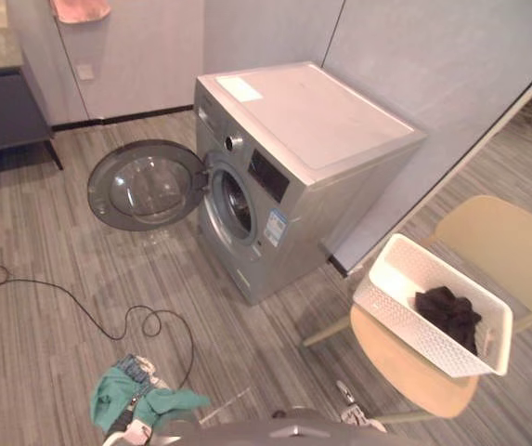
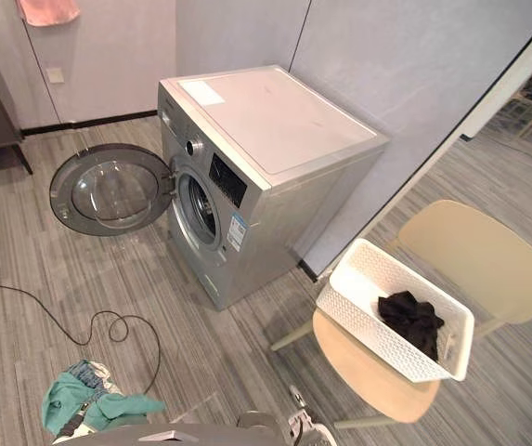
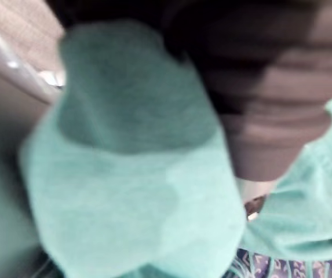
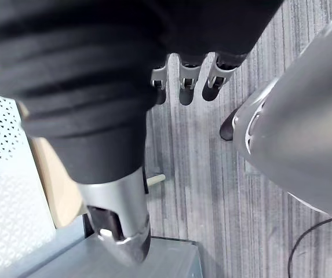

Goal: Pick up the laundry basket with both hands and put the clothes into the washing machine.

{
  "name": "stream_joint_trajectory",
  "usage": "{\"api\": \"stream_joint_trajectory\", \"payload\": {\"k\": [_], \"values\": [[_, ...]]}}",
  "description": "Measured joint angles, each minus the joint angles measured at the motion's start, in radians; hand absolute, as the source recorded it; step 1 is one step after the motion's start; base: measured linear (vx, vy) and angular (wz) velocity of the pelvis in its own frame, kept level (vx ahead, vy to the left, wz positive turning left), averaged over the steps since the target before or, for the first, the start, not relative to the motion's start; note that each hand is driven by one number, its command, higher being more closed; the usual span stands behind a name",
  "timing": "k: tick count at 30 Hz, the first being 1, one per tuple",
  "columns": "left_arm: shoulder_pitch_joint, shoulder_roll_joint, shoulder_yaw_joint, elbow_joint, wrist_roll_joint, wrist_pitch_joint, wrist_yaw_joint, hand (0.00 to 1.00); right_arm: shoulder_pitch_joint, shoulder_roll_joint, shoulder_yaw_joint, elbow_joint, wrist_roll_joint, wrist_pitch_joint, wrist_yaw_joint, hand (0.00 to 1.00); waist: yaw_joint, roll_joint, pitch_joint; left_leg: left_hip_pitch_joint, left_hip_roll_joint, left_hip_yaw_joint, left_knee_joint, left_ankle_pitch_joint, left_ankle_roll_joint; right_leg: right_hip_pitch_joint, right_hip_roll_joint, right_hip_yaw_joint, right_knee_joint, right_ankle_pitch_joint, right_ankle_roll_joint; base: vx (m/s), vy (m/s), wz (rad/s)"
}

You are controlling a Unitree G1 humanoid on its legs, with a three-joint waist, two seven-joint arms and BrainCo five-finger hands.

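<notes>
Since its round door (image 1: 145, 184) hung wide open, the washing machine (image 1: 321, 121) stood ready for loading. Just beside it, a tan chair (image 1: 405, 372) held the white laundry basket (image 1: 414, 334) up within reach, with a dark garment (image 1: 448, 314) bunched at one end. A teal garment (image 1: 108, 395) was held in the left hand (image 3: 270, 104). The right hand (image 4: 186, 78) hung relaxed and empty.
</notes>
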Motion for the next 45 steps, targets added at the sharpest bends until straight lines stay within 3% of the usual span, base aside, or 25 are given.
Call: {"api": "stream_joint_trajectory", "payload": {"k": [4,6,8,9,10,12,13,15,18,19,21,22,23,25,26,27,28,30,31,32,34,37,39,43,45], "values": [[-0.067,-0.019,0.002,0.002,0.014,0.005,-0.001,1.00,0.017,-0.001,-0.050,0.003,0.002,0.003,-0.002,0.00,-0.018,0.024,0.001,-0.030,-0.020,-0.064,0.021,-0.006,0.010,0.008,-0.028,-0.068,0.023,-0.049,-0.012,0.14,-0.055,0.48],[-0.070,-0.024,-0.009,-0.002,0.018,0.010,-0.001,1.00,0.026,-0.004,-0.057,-0.002,0.013,0.004,-0.005,0.00,-0.041,0.051,0.002,-0.085,-0.010,-0.117,0.233,-0.141,-0.015,0.074,-0.002,-0.076,0.028,-0.084,-0.011,0.12,-0.034,0.29],[-0.058,-0.043,-0.026,-0.030,0.018,0.011,-0.001,1.00,0.037,-0.004,-0.058,-0.013,0.014,0.000,-0.005,0.00,-0.053,0.070,-0.017,-0.159,0.014,-0.121,0.401,-0.214,-0.052,0.094,0.025,-0.095,0.020,-0.096,-0.015,0.15,-0.033,0.28],[-0.063,-0.059,-0.030,-0.067,0.021,0.013,-0.005,1.00,0.040,-0.005,-0.059,-0.039,0.013,-0.009,-0.005,0.00,-0.050,0.098,-0.001,-0.258,0.045,-0.124,0.633,-0.230,-0.089,0.112,0.052,-0.096,0.033,-0.102,-0.007,0.15,-0.019,-0.11],[-0.059,-0.072,-0.031,-0.090,0.023,0.014,-0.013,1.00,0.043,-0.008,-0.068,-0.048,0.013,-0.012,-0.005,0.00,-0.038,0.119,0.006,-0.332,0.074,-0.130,0.809,-0.187,-0.146,0.117,0.073,-0.077,0.059,-0.121,-0.007,0.10,-0.011,-0.34],[-0.049,-0.076,-0.032,-0.097,0.022,0.011,-0.015,1.00,0.048,-0.019,-0.071,-0.046,0.013,-0.010,-0.008,0.00,-0.018,0.128,0.012,-0.374,0.107,-0.120,0.975,-0.092,-0.139,0.144,0.086,-0.016,0.077,-0.150,-0.029,0.11,0.058,-0.78],[-0.041,-0.065,-0.033,-0.101,0.020,0.007,-0.015,1.00,0.050,-0.019,-0.051,-0.047,0.013,-0.011,-0.010,0.00,-0.003,0.115,0.010,-0.406,0.133,-0.101,1.040,-0.093,-0.103,0.149,0.074,0.014,0.076,-0.158,-0.032,0.12,0.115,-0.93],[-0.040,-0.058,-0.038,-0.108,0.001,0.004,-0.010,1.00,0.054,-0.026,-0.032,-0.051,0.011,-0.011,-0.012,0.00,0.008,0.111,0.006,-0.411,0.182,-0.049,0.935,-0.189,-0.016,0.144,0.069,0.080,0.065,-0.160,-0.028,0.12,0.140,-1.01],[-0.039,-0.052,-0.029,-0.110,-0.012,-0.002,0.008,1.00,0.069,-0.030,0.011,-0.062,0.008,-0.007,-0.024,0.00,0.010,0.103,0.000,-0.404,0.239,-0.109,0.574,-0.185,0.003,0.129,0.048,0.188,0.043,-0.174,-0.005,0.22,0.307,-0.95],[-0.034,-0.056,-0.027,-0.110,-0.019,-0.006,0.014,1.00,0.070,-0.034,0.016,-0.063,-0.003,-0.007,-0.025,0.00,0.019,0.104,-0.010,-0.395,0.263,-0.167,0.446,-0.160,-0.008,0.108,0.033,0.247,0.048,-0.189,0.021,0.26,0.474,-1.14],[-0.014,-0.064,-0.027,-0.102,-0.027,-0.019,0.024,1.00,0.082,-0.040,0.017,-0.067,-0.009,-0.006,-0.027,0.00,0.029,0.110,-0.030,-0.352,0.275,-0.201,0.407,-0.148,-0.039,0.108,-0.002,0.341,0.042,-0.220,0.074,0.24,0.545,-1.24],[-0.002,-0.074,-0.030,-0.094,-0.028,-0.021,0.028,1.00,0.094,-0.042,0.016,-0.068,-0.010,-0.007,-0.028,0.00,0.034,0.128,-0.056,-0.347,0.267,-0.192,0.426,-0.124,-0.117,0.114,-0.017,0.367,0.027,-0.227,0.085,0.32,0.661,-1.34],[0.022,-0.034,-0.032,-0.085,-0.026,-0.024,0.033,1.00,0.104,-0.015,0.017,-0.036,-0.010,-0.005,-0.030,0.00,0.030,0.067,-0.088,-0.361,0.221,-0.108,0.523,-0.199,-0.124,0.121,-0.088,0.443,0.009,-0.215,0.083,0.37,0.589,-0.89],[0.009,0.009,-0.073,-0.068,-0.004,-0.023,0.032,1.00,0.101,-0.004,0.033,-0.011,-0.011,0.016,-0.022,0.00,0.007,0.030,-0.110,-0.356,0.186,-0.067,0.566,-0.241,-0.113,0.105,-0.102,0.487,0.031,-0.096,0.066,0.38,0.535,-0.41],[-0.023,0.019,-0.148,-0.056,0.017,-0.016,0.027,1.00,0.108,-0.003,0.030,-0.009,-0.009,0.011,-0.022,0.00,-0.009,0.033,-0.112,-0.335,0.167,-0.055,0.558,-0.245,-0.109,0.091,-0.114,0.485,0.028,0.036,0.059,0.28,0.443,-0.15],[-0.028,0.021,-0.175,-0.057,0.039,-0.012,0.020,1.00,0.105,-0.003,0.030,-0.009,-0.008,0.009,-0.022,0.00,-0.010,0.036,-0.114,-0.328,0.165,-0.037,0.548,-0.245,-0.109,0.069,-0.117,0.483,0.037,0.086,0.044,0.30,0.513,-0.50],[-0.033,0.024,-0.213,-0.057,0.064,-0.010,0.007,1.00,0.090,-0.003,0.029,-0.012,-0.008,0.000,-0.022,0.00,-0.003,0.039,-0.113,-0.292,0.164,0.023,0.512,-0.240,-0.102,0.007,-0.129,0.454,0.075,0.184,-0.010,0.16,0.311,-0.88],[-0.021,0.021,-0.251,-0.056,0.082,-0.007,0.004,1.00,0.071,-0.009,0.023,-0.019,-0.010,-0.015,-0.022,0.00,0.004,0.052,-0.117,-0.210,0.157,0.118,0.424,-0.217,-0.062,-0.061,-0.173,0.303,0.101,0.328,-0.066,0.17,0.335,-1.05],[-0.017,0.026,-0.268,-0.048,0.083,0.000,0.002,1.00,0.059,-0.019,0.024,-0.021,-0.012,-0.012,-0.019,0.00,-0.019,0.059,-0.115,-0.149,0.154,0.160,0.350,-0.192,-0.027,-0.095,-0.171,0.166,0.209,0.219,-0.026,0.15,0.261,-0.70],[-0.018,0.028,-0.277,-0.039,0.083,0.001,0.002,1.00,0.052,-0.018,0.025,-0.021,-0.013,-0.009,-0.019,0.00,-0.025,0.059,-0.115,-0.115,0.148,0.180,0.311,-0.178,-0.017,-0.102,-0.156,0.099,0.261,0.162,-0.028,0.12,0.140,-0.66],[-0.020,0.031,-0.311,-0.003,0.086,0.003,-0.003,1.00,0.055,-0.023,0.045,-0.020,-0.017,-0.008,-0.015,0.00,-0.035,0.066,-0.114,-0.024,0.138,0.257,0.209,-0.145,0.001,-0.094,0.021,0.016,0.264,-0.031,-0.033,0.08,0.010,-0.76],[-0.045,0.029,-0.336,0.042,0.111,0.023,-0.023,1.00,0.043,-0.042,0.057,-0.018,-0.015,-0.010,0.001,0.00,-0.047,0.083,-0.109,0.006,0.101,0.295,0.123,-0.102,0.010,-0.004,0.078,0.054,-0.003,-0.060,-0.026,0.05,0.004,-0.68],[-0.057,0.006,-0.337,0.042,0.126,0.027,-0.029,1.00,0.043,-0.060,0.057,-0.010,-0.010,-0.010,0.001,0.00,-0.057,0.116,-0.087,0.024,0.100,0.293,0.056,-0.049,0.014,0.001,0.098,0.078,-0.052,-0.021,-0.047,0.00,-0.034,-0.21],[-0.060,-0.013,-0.327,0.030,0.142,0.028,-0.034,1.00,0.050,-0.072,0.063,0.001,-0.010,-0.009,0.000,0.00,-0.051,0.129,-0.074,0.063,0.088,0.293,0.034,-0.038,0.027,0.007,0.102,0.095,-0.037,-0.020,-0.050,-0.03,-0.012,-0.16],[-0.056,-0.026,-0.304,-0.030,0.141,0.026,-0.034,1.00,0.045,-0.068,0.102,-0.013,-0.018,-0.009,0.001,0.00,-0.038,0.097,-0.047,0.001,0.097,0.288,0.217,-0.060,-0.008,0.004,0.078,0.124,-0.011,-0.053,-0.061,-0.12,-0.016,-0.13]]}}
